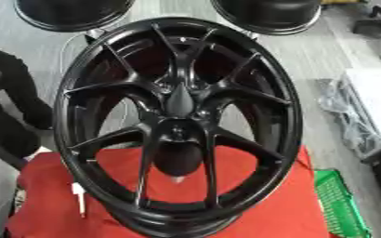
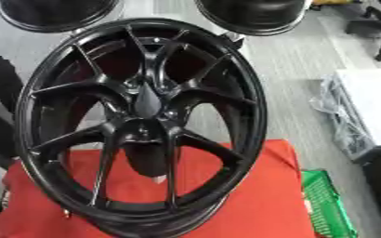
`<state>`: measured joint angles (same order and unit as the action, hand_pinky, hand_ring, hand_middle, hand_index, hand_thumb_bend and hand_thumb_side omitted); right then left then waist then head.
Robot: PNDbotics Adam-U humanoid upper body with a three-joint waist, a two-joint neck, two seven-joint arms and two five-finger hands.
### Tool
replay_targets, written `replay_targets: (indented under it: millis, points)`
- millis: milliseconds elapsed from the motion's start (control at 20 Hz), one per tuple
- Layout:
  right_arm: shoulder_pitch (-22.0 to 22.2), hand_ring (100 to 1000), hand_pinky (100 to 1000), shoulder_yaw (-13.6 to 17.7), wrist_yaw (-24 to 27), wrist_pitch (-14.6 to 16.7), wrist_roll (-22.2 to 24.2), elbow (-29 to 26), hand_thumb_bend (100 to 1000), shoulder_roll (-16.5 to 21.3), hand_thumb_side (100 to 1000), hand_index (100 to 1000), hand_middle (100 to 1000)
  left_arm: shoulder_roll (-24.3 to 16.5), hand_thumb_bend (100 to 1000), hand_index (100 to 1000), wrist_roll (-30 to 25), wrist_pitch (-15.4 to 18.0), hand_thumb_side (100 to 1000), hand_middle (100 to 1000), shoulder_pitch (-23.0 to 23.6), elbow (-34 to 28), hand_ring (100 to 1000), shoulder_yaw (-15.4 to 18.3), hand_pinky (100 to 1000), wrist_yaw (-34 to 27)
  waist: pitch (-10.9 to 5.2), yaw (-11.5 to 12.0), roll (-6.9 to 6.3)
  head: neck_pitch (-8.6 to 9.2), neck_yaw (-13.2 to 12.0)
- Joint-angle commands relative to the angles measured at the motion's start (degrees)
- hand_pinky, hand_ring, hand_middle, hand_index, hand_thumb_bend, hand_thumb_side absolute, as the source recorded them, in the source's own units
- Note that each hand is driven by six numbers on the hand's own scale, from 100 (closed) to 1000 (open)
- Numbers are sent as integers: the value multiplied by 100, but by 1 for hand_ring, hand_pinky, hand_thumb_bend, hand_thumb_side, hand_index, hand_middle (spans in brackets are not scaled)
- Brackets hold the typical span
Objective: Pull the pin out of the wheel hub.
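**Pin location relative to the hands: wheel hub upright, no fingers in view**

At the 9 o'clock edge a dark limb-like form [image 1: 7,107] enters; no fingers show in either view, so whether they are released, clenched or grasping cannot be told. A slim pale piece [image 1: 80,202], judged to be the pin, sits at 7 o'clock just outside the rim of the wheel hub [image 1: 177,125], with its long axis running 12 to 6. It lies on the left side, so the left arm is judged nearer. The left eye view shows its length; the right eye view shows barely a glint. The red cloth [image 2: 251,195] lies beneath.
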<state>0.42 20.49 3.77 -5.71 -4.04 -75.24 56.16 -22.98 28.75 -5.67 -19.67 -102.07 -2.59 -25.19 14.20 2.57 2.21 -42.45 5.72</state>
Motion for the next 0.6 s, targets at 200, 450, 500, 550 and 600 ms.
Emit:
replay_targets:
  millis: [200, 450, 500, 550, 600]
  points:
    - [-415, 899, 863, 21, 597, -28, -1006, -205, 100, 181, 816, 920, 877, -126, 293, 693, -30, -4, 729, 749, -74, -88, 810, 19, 635, 1, -70, 53, 0, 81, 77]
    - [-835, 846, 841, -296, 1100, -183, -1565, -645, 100, 203, 607, 882, 823, -98, 293, 693, -62, -18, 729, 750, -99, -87, 810, -11, 635, -6, -82, 109, 1, 92, 118]
    - [-925, 827, 825, -362, 1182, -200, -1615, -724, 100, 204, 602, 868, 804, -96, 293, 693, -67, -22, 730, 750, -99, -84, 811, -18, 635, -8, -83, 117, 1, 89, 125]
    - [-1018, 808, 821, -428, 1279, -201, -1649, -816, 100, 197, 596, 852, 784, -94, 293, 693, -73, -26, 730, 750, -100, -82, 811, -25, 635, -10, -85, 126, 0, 85, 134]
    - [-1122, 799, 817, -499, 1404, -180, -1663, -924, 100, 179, 590, 844, 775, -91, 293, 693, -80, -28, 729, 750, -101, -83, 811, -32, 635, -12, -87, 134, -2, 82, 144]
